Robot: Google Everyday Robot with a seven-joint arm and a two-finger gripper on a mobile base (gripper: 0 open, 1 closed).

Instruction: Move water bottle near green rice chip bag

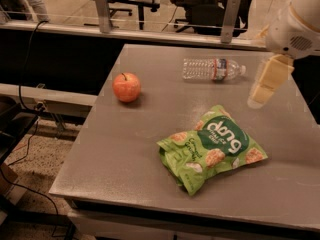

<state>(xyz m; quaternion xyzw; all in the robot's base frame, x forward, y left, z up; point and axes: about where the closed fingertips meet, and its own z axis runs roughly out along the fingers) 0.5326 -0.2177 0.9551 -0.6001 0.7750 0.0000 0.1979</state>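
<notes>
The water bottle (212,69) lies on its side at the far middle of the grey table (130,149), its white cap pointing right. The green rice chip bag (212,147) lies flat nearer the front, right of centre. My gripper (261,98) hangs at the right, above the table, just right of the bottle's cap and up and to the right of the bag. It touches neither.
A red apple (126,87) sits on the left part of the table. Beyond the far edge runs a rail with two metal posts (102,3), and office chairs stand behind it. The floor drops away at the left.
</notes>
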